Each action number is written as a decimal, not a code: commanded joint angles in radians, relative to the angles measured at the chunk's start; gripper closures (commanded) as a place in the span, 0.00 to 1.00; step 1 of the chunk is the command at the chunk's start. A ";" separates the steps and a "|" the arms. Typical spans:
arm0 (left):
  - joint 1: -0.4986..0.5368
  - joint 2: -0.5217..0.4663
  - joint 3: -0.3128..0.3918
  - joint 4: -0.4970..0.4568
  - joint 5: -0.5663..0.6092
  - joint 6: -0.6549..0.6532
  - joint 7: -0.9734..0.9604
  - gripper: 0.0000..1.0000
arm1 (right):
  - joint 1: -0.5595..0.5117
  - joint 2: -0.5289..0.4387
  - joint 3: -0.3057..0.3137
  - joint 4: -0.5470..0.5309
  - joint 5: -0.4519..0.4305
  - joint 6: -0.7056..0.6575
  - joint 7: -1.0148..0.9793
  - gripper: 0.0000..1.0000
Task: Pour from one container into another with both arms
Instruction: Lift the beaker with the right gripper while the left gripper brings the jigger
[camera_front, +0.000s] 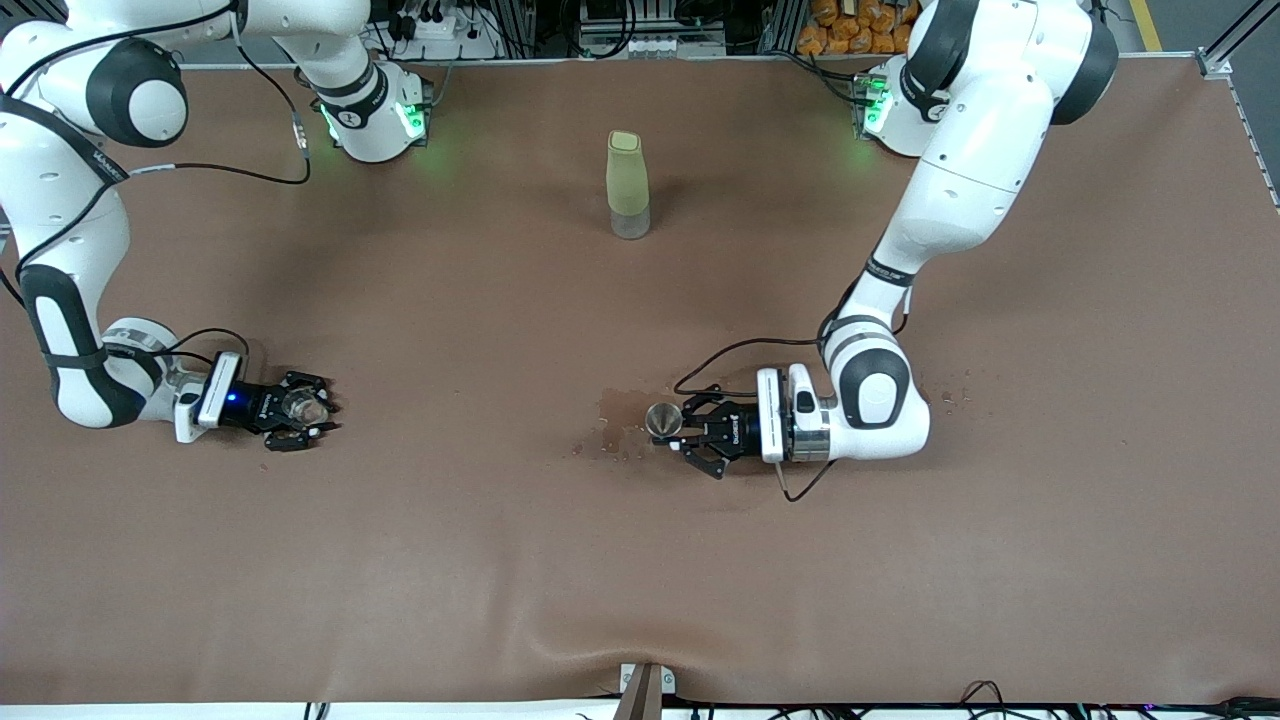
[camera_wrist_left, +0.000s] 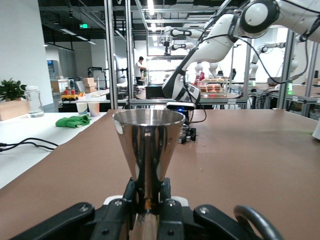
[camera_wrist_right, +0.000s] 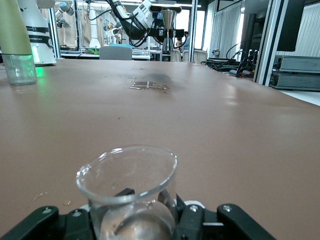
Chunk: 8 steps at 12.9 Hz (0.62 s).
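Front view: the left hand (camera_front: 688, 428) is clamped on the small silvery metal cone-shaped cup (camera_front: 662, 419), the right hand (camera_front: 318, 414) on the tiny clear glass cup (camera_front: 303, 406), the left raised and the right low over the brown counter (camera_front: 640, 560).

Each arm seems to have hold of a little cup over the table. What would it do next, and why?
Probably lift the glass cup in the right tool and carry it toward the metal cup in the left tool. Both cups look gripped, yet they sit far apart, too far to pour.

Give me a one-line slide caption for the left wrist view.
Left gripper shut on the stem of the upright metal cone cup, facing the right gripper across the brown table.
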 joint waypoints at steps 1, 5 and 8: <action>-0.031 0.009 0.013 0.029 -0.049 0.037 0.022 1.00 | 0.000 0.033 -0.003 0.013 -0.003 -0.008 -0.032 1.00; -0.040 0.014 0.013 0.030 -0.057 0.054 0.060 1.00 | 0.026 0.023 -0.003 0.081 -0.009 -0.074 0.132 1.00; -0.059 0.014 0.013 0.038 -0.059 0.097 0.072 1.00 | 0.088 -0.028 -0.003 0.091 -0.010 -0.085 0.242 1.00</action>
